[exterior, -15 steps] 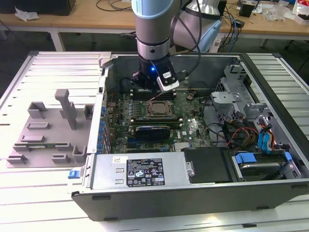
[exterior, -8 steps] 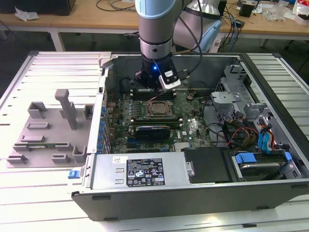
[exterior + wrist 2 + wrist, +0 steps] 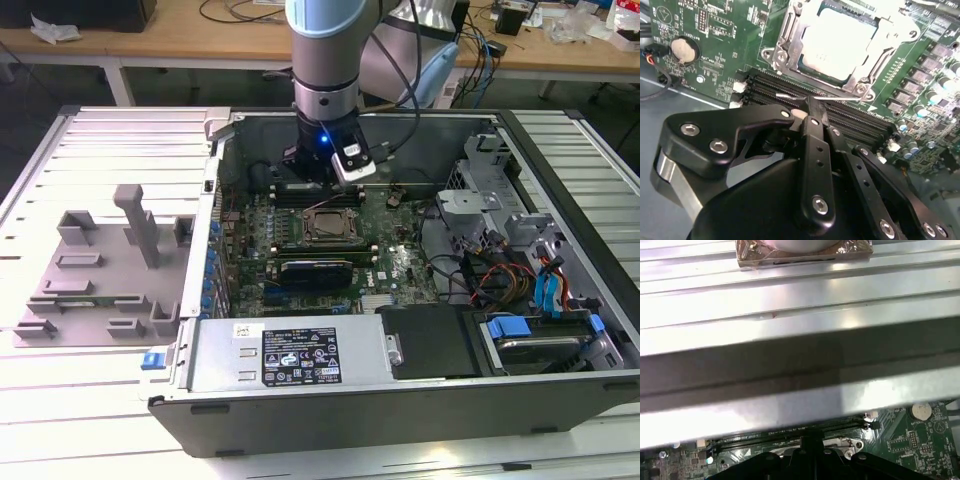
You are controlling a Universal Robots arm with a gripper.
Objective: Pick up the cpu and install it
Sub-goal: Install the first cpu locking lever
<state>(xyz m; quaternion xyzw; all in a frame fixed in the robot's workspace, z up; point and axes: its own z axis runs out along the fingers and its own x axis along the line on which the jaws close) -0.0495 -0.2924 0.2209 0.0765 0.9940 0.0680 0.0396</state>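
Here my arm hangs inside the open computer case point(image 3: 400, 400), over the green motherboard point(image 3: 385, 265). In the second wrist view my claw point(image 3: 812, 102) has its black fingers point(image 3: 815, 150) drawn together to a narrow tip, with nothing that I can see between them, just above the rows of black memory slots point(image 3: 850, 117) beside the socket. The cpu point(image 3: 840, 42) lies flat in the socket frame point(image 3: 790, 37), its pale silvery top bright under the light, and the metal frame sits around its edges. In the exterior view the cpu point(image 3: 327, 225) is near the middle of the board, just in front of my claw point(image 3: 315, 180), with a long black card point(image 3: 318, 270) lying nearer the camera. A grey plastic fixture point(image 3: 100, 270) rests on the slatted table point(image 3: 60, 400) at the exterior view's left, right beside the case.
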